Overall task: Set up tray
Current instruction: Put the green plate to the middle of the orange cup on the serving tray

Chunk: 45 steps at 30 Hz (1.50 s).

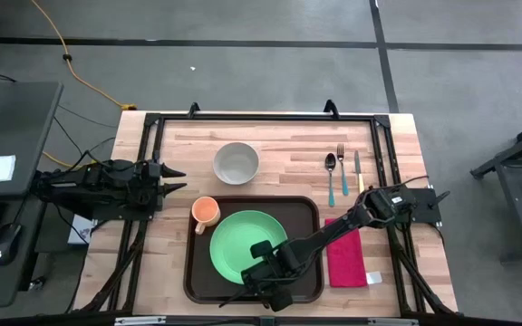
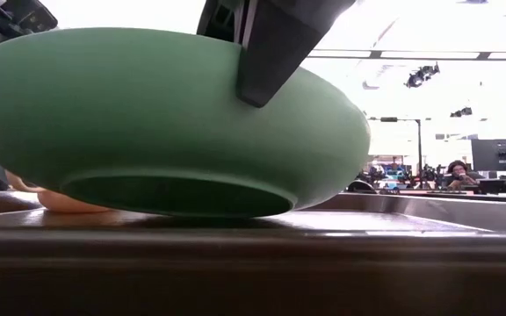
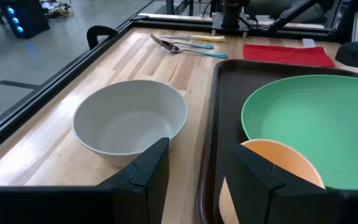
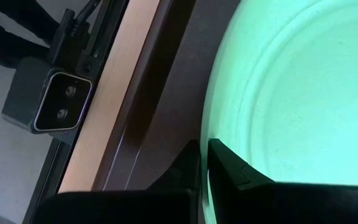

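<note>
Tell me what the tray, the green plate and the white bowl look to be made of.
Tray: dark brown, likely plastic; smooth moulded rim with a dull sheen.
Green plate: probably matte plastic or melamine; even colour, faint concentric ridges, no glassy glare.
White bowl: could be plastic or glazed ceramic; smooth, plain, softly shaded inside. The look alone leaves it open.

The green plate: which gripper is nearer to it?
Right. The right gripper is shut on the green plate at its rim, over the tray. The left gripper waits open, beyond the tray's edge.
</note>
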Available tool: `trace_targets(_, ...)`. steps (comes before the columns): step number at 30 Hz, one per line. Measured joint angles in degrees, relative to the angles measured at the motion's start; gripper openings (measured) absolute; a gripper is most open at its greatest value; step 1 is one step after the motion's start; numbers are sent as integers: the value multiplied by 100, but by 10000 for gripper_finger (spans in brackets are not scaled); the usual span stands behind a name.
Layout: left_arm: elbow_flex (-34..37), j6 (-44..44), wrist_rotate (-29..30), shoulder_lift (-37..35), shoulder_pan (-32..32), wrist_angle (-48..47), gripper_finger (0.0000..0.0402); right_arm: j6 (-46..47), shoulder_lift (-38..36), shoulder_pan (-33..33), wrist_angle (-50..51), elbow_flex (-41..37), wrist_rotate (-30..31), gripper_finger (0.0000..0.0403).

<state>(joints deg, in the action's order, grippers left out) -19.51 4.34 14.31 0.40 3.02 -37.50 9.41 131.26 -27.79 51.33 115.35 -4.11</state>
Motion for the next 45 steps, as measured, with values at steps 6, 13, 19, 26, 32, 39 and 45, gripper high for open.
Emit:
trace_targets(6,0,-14,2,-1,1,-2,179,-39,0,18,0,0,-56,1)
trace_targets(13,0,-17,2,1,1,0,179,-47,82,61,-33,9,-185,1)
trace_targets(19,0,-17,4,0,0,1,179,-103,212,74,-107,0,-202,1)
trace_targets(26,0,-18,1,0,-1,2,179,-128,250,96,-225,0,-313,1)
trace_targets(32,0,-17,-24,1,-1,4,179,-109,321,96,-273,0,-397,4)
trace_targets(39,0,-20,-26,1,-1,4,179,-11,323,107,-282,-2,-636,49)
trace_targets(45,0,-17,-31,1,-1,4,179,-3,326,105,-299,-2,-647,65)
